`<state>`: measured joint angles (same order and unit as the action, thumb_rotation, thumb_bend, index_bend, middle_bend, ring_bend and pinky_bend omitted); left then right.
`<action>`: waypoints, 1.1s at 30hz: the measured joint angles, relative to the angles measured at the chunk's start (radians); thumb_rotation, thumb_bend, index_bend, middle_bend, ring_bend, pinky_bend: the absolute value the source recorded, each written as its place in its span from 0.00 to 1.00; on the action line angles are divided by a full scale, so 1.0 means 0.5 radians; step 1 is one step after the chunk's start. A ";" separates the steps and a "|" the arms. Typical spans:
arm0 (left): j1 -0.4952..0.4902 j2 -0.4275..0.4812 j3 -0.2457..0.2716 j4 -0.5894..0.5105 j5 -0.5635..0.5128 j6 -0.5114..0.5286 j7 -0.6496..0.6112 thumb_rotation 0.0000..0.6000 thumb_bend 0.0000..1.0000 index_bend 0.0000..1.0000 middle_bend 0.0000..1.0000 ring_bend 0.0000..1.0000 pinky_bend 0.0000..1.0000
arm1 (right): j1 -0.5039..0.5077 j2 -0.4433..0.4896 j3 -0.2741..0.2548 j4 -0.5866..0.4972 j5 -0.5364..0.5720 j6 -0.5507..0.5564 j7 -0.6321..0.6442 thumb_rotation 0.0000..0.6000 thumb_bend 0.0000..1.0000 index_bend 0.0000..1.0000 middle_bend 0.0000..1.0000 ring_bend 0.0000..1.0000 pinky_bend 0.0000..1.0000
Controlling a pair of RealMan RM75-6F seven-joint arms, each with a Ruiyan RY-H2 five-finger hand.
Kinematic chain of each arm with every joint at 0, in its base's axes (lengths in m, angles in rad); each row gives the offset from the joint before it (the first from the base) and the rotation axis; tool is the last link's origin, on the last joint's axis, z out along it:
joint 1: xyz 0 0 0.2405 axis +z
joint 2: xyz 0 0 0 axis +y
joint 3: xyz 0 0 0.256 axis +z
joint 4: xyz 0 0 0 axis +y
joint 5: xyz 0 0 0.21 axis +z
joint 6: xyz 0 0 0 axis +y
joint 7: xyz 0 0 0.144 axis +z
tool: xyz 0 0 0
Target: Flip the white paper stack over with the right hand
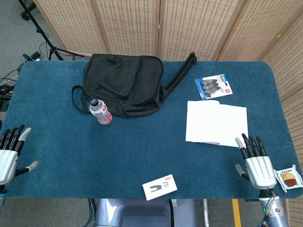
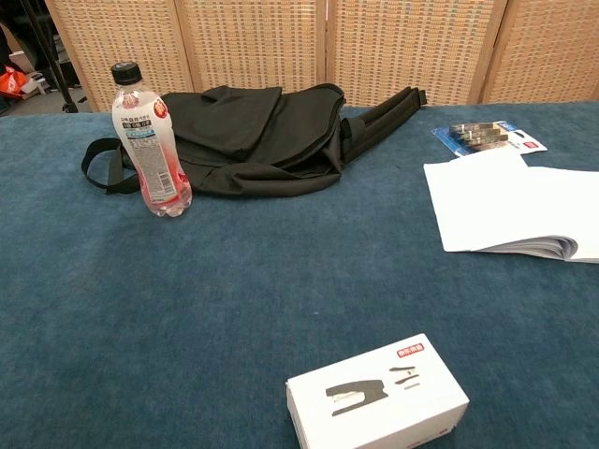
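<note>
Patience pays here: the right hand, empty with fingers spread, sits just short of the white paper stack lying flat beside the black bag, so I'd slide fingertips under its near edge first.

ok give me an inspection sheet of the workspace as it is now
surface: blue felt table, flat.
job's things: white paper stack lies flat at right, untouched, open like a book.
clutter: black bag at the back; bottle upright before it; blister pack behind the stack; small white box at the near edge; snack packet by the right hand.
hands: right hand open, just short of the stack; left hand open at the left edge.
cables: some on the floor at far left.
surroundings: woven folding screen behind; stand legs at far left.
</note>
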<state>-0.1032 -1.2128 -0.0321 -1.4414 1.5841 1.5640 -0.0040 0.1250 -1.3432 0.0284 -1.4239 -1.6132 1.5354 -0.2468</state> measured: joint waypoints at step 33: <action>-0.010 0.011 0.002 -0.006 0.006 -0.016 -0.034 0.92 0.06 0.00 0.00 0.00 0.00 | 0.060 -0.085 0.063 -0.147 0.028 -0.082 -0.218 1.00 0.26 0.03 0.00 0.00 0.00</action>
<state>-0.1081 -1.2075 -0.0309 -1.4445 1.5872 1.5561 -0.0210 0.1552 -1.3859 0.0600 -1.4976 -1.5991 1.4945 -0.3556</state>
